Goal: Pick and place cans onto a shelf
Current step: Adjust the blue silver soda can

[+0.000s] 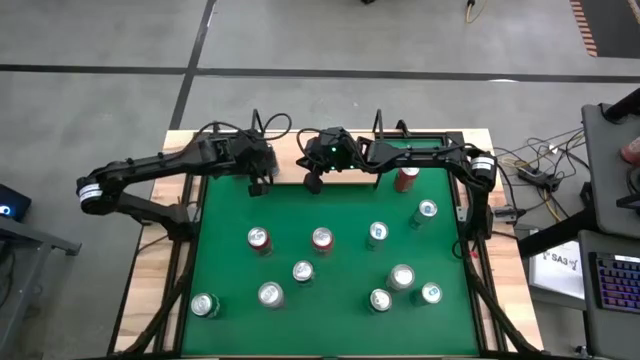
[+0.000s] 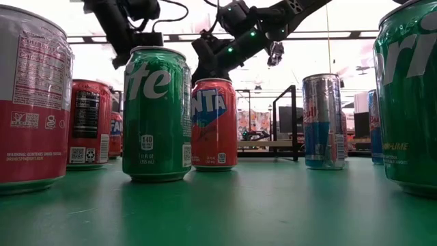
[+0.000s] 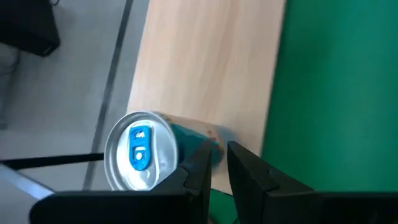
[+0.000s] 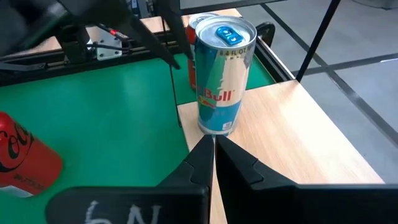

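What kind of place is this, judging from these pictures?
Probably a robotics lab or workshop: a bare grey concrete floor, loose cables beside the green-topped wooden table, and a backlit computer keyboard nearby.

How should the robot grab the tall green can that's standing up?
Grab the green can around its smooth round middle, one finger on each side. Coming down from above is probably best: it stands upright, and other cans stand around it.
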Available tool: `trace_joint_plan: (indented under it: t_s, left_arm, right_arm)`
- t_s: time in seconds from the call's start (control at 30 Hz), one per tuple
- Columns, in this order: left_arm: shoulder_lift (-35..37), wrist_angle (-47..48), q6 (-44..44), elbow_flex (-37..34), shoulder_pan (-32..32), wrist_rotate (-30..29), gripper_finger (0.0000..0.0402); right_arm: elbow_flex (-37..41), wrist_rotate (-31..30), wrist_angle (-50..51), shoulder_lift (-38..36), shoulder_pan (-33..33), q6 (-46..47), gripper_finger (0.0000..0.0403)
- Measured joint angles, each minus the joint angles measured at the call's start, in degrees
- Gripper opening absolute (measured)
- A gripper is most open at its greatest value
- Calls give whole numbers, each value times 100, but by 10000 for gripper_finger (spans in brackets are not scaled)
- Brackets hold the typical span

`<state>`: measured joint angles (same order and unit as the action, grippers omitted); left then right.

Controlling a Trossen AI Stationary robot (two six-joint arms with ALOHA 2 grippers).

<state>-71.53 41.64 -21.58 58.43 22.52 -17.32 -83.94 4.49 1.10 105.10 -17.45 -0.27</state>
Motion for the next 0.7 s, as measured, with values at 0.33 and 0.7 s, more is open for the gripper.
trace_joint_plan:
  t_s: [0.33, 0.7]
  left_arm:
    - [-247, -59, -51, -2, 259, -161, 36]
    - [-413, -245, -344, -7, 434, -164, 36]
  right_arm:
    - [0, 0, 24, 0, 0, 0, 9]
    - [-2, 0, 33, 0, 0, 2, 9]
